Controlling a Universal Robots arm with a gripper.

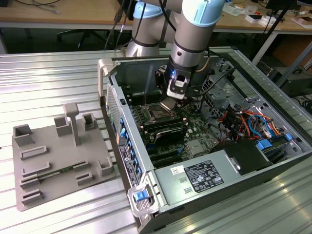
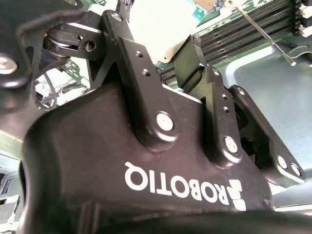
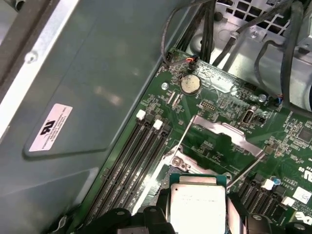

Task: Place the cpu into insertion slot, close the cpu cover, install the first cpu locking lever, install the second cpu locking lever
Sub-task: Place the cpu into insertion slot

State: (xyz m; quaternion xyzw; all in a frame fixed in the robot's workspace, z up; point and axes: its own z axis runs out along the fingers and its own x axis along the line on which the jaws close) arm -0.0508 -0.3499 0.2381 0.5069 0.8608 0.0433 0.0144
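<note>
first step: gripper (image 3: 197, 218) pinches the cpu (image 3: 197, 202) over the slot (image 1: 158, 115); lowering probably needs it level and aligned

exterior view high, far; both wrist views near cpu (image 3: 197, 204)

open case (image 1: 119, 146) lies on a ribbed metal table (image 1: 48, 73). grey fixture (image 1: 53, 161) beside it, toward the exterior view's left; a thin green strip (image 1: 56, 171) lies in it. inside: psu (image 1: 195, 178), orange and blue cables (image 1: 251, 122), memory slots (image 3: 129, 165), coin cell (image 3: 190, 84). white label (image 3: 50, 126) on case wall. wooden desks (image 1: 73, 13) behind.
</note>
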